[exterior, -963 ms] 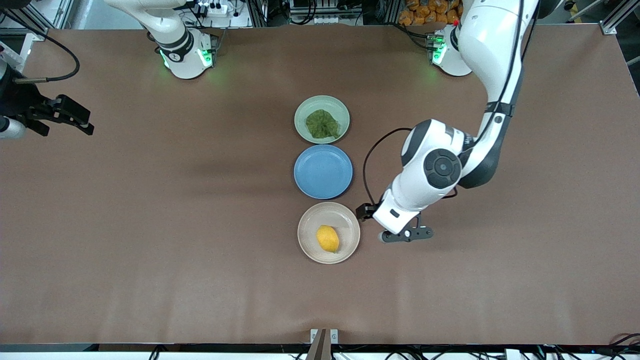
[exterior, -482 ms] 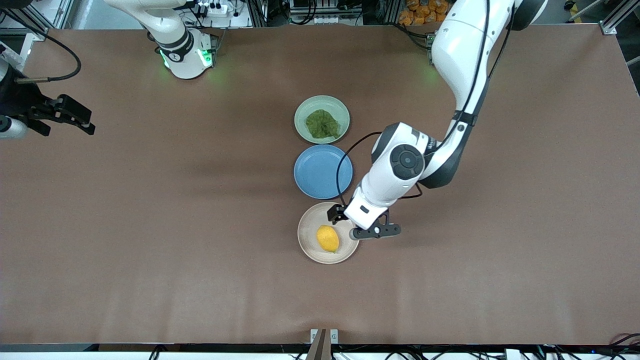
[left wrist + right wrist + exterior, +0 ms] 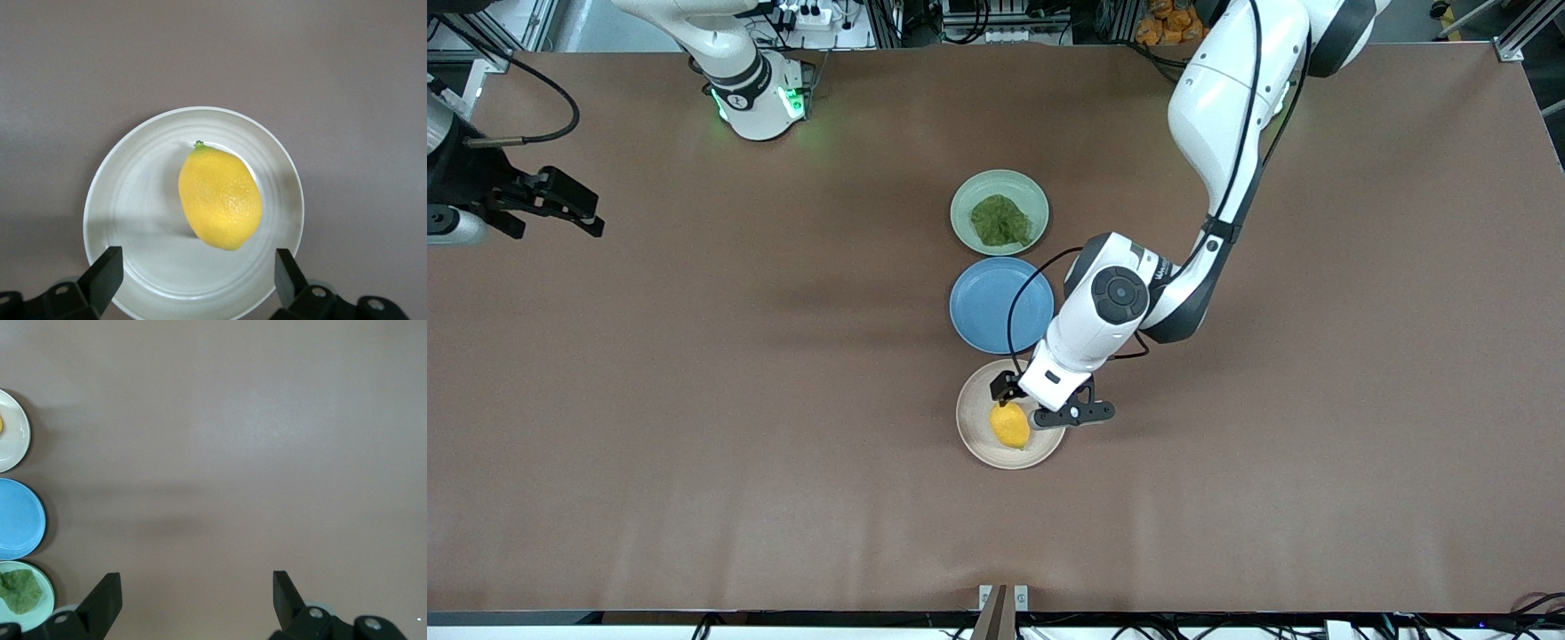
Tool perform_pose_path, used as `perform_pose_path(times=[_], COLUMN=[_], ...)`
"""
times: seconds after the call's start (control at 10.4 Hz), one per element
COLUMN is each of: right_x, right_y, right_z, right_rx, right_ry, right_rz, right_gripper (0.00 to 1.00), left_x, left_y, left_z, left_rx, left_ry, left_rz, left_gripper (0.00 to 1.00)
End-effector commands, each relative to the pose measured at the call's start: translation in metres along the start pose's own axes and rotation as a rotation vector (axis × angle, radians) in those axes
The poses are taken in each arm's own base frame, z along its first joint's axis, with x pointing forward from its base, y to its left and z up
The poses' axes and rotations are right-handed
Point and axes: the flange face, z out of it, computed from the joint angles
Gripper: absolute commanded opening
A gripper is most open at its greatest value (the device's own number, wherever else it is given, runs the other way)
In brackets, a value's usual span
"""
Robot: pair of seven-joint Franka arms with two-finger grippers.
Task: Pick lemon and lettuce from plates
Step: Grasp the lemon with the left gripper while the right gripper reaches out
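The yellow lemon (image 3: 1010,425) lies on the beige plate (image 3: 971,418), the plate nearest the front camera. In the left wrist view the lemon (image 3: 220,198) fills the middle of that plate (image 3: 113,200). My left gripper (image 3: 1049,407) hangs over the plate's rim beside the lemon, open and empty (image 3: 197,277), touching nothing. The dark-green lettuce (image 3: 1000,220) lies on the mint plate (image 3: 963,206), farthest from the front camera. My right gripper (image 3: 578,213) waits open and empty (image 3: 197,603) over bare table at the right arm's end.
A blue plate (image 3: 1000,305) with nothing on it lies between the two other plates. The three plates form a row across the table's middle. The right wrist view shows the blue plate (image 3: 20,518), the lettuce (image 3: 19,590) and the beige plate (image 3: 13,433) at its edge.
My left arm has swung in from the left arm's side, bringing its gripper from bare table to over the beige plate beside the lemon. My right gripper has barely shifted.
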Motion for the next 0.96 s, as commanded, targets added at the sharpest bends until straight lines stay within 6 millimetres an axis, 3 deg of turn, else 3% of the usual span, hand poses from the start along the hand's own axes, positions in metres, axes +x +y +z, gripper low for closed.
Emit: perform_pose_path(times=[0.0, 0.19, 0.48, 0.87], right_x=[-0.006, -0.012, -0.019, -0.031], right_y=[-0.019, -0.054, -0.078, -0.133], right_z=[-0.001, 0.007, 0.015, 0.036], right_rx=[0.004, -0.005, -0.015, -0.033], right_ry=[-0.019, -0.036, -0.052, -0.079], right_rz=[0.053, 0.132, 0.152, 0.205], right_gripper=[1.0, 1.0, 1.0, 1.0], left_x=[0.001, -0.005, -0.008, -0.007], left_y=[0.005, 0.007, 0.005, 0.003], left_z=[0.018, 0.025, 0.042, 0.048], left_rx=[-0.033, -0.033, -0.062, -0.073], left_ry=[0.037, 0.033, 0.075, 0.087], left_rz=[-0.041, -0.046, -0.068, -0.103], left_gripper=[1.0, 1.0, 1.0, 1.0])
